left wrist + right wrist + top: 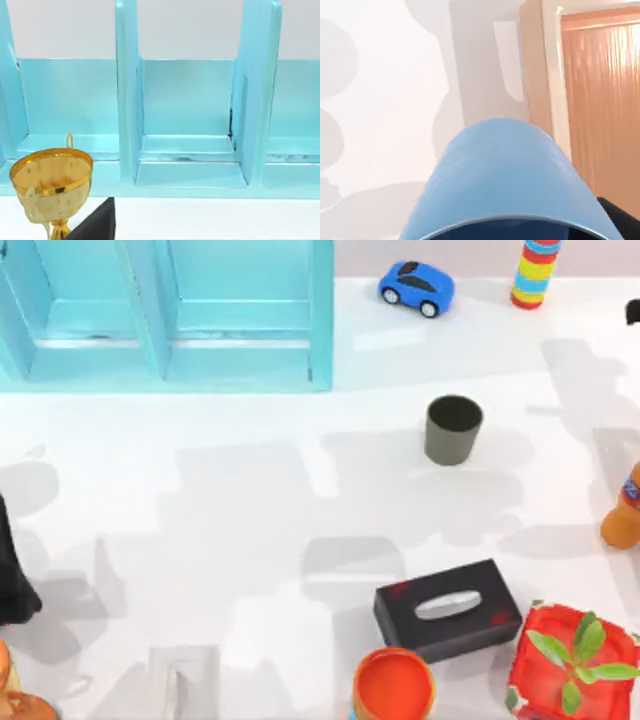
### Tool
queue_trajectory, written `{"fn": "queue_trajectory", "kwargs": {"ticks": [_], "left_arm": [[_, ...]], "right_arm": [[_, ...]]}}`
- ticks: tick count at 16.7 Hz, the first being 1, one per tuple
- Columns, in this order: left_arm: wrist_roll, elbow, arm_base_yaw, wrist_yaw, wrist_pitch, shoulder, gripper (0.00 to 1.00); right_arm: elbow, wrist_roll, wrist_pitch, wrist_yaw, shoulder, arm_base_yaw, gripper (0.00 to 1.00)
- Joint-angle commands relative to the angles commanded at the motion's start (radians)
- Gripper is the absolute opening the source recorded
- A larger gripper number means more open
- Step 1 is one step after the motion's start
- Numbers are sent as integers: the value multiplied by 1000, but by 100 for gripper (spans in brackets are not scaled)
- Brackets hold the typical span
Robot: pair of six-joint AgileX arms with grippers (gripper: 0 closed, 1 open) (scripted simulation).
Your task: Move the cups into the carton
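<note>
The dark olive-grey cup stands upright and alone on the white table, right of centre. The bright blue cup lies tilted right in front of the right wrist camera, off the table surface, with my right gripper shut on it. A dark part of that gripper shows beside the cup's rim. The light blue carton stands at the back left, with open compartments in the left wrist view. My left arm is parked at the table's left edge.
A blue toy car and a stack of coloured rings stand at the back. At the front are a black tissue box, an orange pot and a red planter. An orange bottle stands at the right edge. A gold trophy is before the carton.
</note>
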Motion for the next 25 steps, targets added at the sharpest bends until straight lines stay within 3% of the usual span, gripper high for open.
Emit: {"fn": "queue_trajectory", "kwargs": {"ticks": [6,11,19,25], "left_arm": [[0,0,0,0,0,0,100],[0,0,0,0,0,0,100],[0,0,0,0,0,0,100],[0,0,0,0,0,0,100]], "right_arm": [[-183,-539,-88,-55,-157,-487,0],[-303,-832,-149,-142,-258,-733,0],[-329,-880,-159,-166,-275,-771,0],[-494,-861,5,-170,-286,-752,0]]}}
